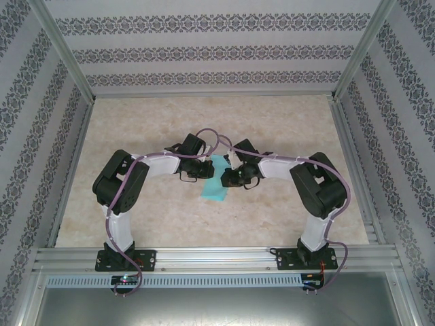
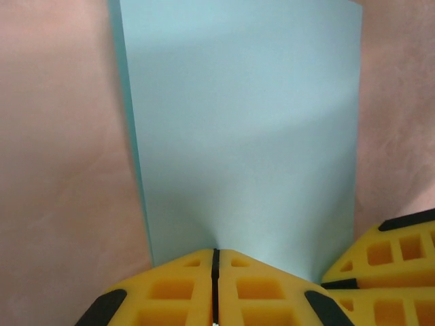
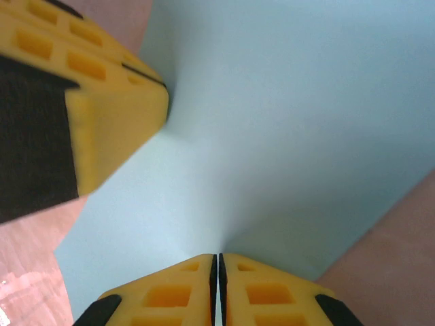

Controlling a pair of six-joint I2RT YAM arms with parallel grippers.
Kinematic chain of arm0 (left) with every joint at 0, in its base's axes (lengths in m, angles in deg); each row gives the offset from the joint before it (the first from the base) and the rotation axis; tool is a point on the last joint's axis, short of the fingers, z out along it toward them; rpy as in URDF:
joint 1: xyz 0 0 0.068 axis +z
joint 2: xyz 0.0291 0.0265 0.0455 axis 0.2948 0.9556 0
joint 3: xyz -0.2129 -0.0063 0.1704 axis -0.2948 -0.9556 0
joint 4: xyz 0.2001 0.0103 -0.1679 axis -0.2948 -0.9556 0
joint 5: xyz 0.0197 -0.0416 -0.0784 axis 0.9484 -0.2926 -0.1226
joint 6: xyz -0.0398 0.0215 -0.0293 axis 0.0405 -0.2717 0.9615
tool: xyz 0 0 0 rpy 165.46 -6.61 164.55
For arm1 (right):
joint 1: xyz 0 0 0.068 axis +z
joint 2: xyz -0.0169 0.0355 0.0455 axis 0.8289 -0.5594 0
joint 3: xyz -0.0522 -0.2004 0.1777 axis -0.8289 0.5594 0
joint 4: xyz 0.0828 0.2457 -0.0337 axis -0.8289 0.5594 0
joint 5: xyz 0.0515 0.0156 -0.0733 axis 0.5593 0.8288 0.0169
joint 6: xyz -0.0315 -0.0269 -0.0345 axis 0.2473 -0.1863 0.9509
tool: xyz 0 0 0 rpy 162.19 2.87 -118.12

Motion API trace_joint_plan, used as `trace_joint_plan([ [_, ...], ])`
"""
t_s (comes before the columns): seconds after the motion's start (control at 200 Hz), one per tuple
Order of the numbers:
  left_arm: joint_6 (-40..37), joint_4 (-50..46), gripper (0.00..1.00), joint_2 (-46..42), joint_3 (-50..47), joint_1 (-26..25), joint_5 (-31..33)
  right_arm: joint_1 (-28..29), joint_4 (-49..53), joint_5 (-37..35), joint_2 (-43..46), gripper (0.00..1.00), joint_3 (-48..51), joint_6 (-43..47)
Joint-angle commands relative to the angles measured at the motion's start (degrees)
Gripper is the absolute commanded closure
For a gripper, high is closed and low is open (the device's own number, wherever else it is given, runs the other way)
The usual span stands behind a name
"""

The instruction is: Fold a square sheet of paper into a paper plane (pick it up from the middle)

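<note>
**Paper**: one teal-blue sheet, plain and unmarked. In the top view it sits near the middle of the table, between the two grippers. Its lower corner reaches toward 7 o'clock. In the left wrist view a darker strip runs along its 9 o'clock edge.

**Left gripper**: at 10 o'clock of the paper in the top view. In its own wrist view the yellow fingers are pressed together with no gap, pinching the paper's near edge at the seam. The sheet rises from there toward 12 o'clock.

**Right gripper**: at 2 o'clock of the paper in the top view. In its own wrist view the jaws are nearly closed, with a thin gap, over the paper at 6 o'clock. The left gripper's fingers meet the sheet at 10 o'clock.

**Table**: mottled beige top, showing on both sides of the sheet.
</note>
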Motion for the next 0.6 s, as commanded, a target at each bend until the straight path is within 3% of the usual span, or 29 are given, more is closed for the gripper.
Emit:
trace_joint_plan([
  [0.0,-1.6,-11.1,0.89,5.4,-3.1,0.3,8.2,-0.1,4.6,-0.8,2.5,0.87,3.8,1.3],
  [0.395,-1.6,-11.2,0.89,5.2,-3.1,0.4,7.7,0.0,-3.0,1.1,11.8,0.87,7.1,-5.7],
  [0.595,-1.7,-11.1,0.89,5.1,-3.3,0.4,7.7,1.5,-6.3,1.9,6.2,0.87,2.3,-8.4],
])
